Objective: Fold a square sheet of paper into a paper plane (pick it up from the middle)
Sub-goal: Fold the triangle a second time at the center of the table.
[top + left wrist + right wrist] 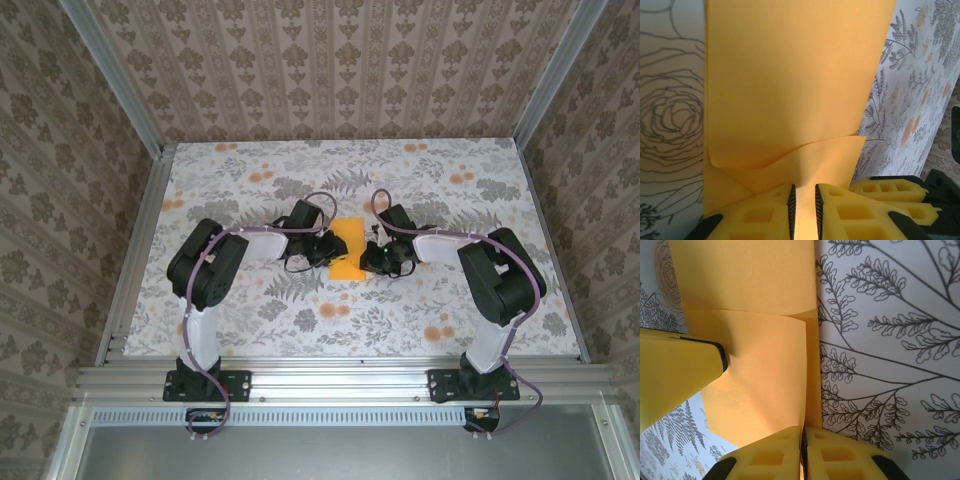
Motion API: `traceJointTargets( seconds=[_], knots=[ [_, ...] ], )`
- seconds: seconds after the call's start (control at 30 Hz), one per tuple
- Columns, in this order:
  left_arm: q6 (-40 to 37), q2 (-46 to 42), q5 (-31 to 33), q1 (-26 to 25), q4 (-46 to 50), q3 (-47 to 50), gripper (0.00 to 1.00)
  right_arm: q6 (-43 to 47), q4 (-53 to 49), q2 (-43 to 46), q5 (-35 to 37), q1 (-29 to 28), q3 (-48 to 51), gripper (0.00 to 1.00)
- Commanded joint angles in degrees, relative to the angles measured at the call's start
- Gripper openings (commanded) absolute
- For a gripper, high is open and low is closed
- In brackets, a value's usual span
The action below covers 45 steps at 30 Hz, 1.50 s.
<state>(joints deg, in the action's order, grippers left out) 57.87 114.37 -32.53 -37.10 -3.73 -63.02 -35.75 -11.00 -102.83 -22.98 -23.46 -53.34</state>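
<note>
— Paper (348,250): thin, light, limp, already creased into a narrower strip and lying mid-surface (250,320) between the two arms. Any hint on handling?

— Likely to buckle under a push and slide on the printed top. Creases easily, tears only if yanked. Best pinched at an edge or along a fold, pads flat, never bunched in the middle of a panel.

— And the pincers?

— Left pincer (803,195) at a thin slit, still closing over the paper below a curling loose flap. Right pincer (804,435) pressed shut on the long folded edge.

— Anything overhead that the wrists lack?

— Whole layout: arms meeting from either side, strip squarely between them. Too small there to judge either grip.

— And up close?

— From the left wrist, flap with a wavy free edge standing off a smooth upper layer. From the right wrist, layers stacked along the right-hand edge with a step between upper and lower leaf. Also there, a yellow finger (675,375) of the other arm over the paper at left.

— Risk?

— One hold on the sheet, a second closing. Probably easy to rip if pulled apart, so slow, matched moves advisable.
</note>
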Motion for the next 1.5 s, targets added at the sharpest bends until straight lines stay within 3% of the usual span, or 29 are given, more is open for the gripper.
traceJointTargets(
  seconds=[0.0,0.13,0.27,0.47,0.77,1.07,1.47],
  knots=[
    [-1.6,2.4,2.0,-0.2,6.9,-1.6,0.19,-0.3,-4.0,-1.5,2.1,0.3,-0.5,0.14],
    [-2.3,3.0,3.2,-0.3,11.3,-2.6,0.17,-0.7,-4.7,2.6,1.6,0.7,-1.2,0.27],
    [-2.8,3.4,3.6,-0.4,13.4,-3.3,0.16,0.4,-6.4,8.0,3.7,0.9,-1.8,0.3],
    [-3.5,4.2,3.7,-0.7,15.6,-4.7,0.16,3.5,-8.1,8.3,2.8,-1.2,-4.3,0.25],
    [-3.3,4.5,4.1,-0.9,17.4,-6.0,0.15,3.5,-8.8,1.0,-0.1,-4.3,-8.7,0.13],
    [-2.8,4.8,4.7,-0.8,18.5,-6.9,0.14,4.8,-11.5,-3.7,0.6,-4.4,-9.6,0.12],
    [-3.5,5.6,5.3,-0.5,20.0,-7.4,0.14,5.3,-10.1,-2.2,-1.8,-0.1,-2.4,0.12]
  ],
)
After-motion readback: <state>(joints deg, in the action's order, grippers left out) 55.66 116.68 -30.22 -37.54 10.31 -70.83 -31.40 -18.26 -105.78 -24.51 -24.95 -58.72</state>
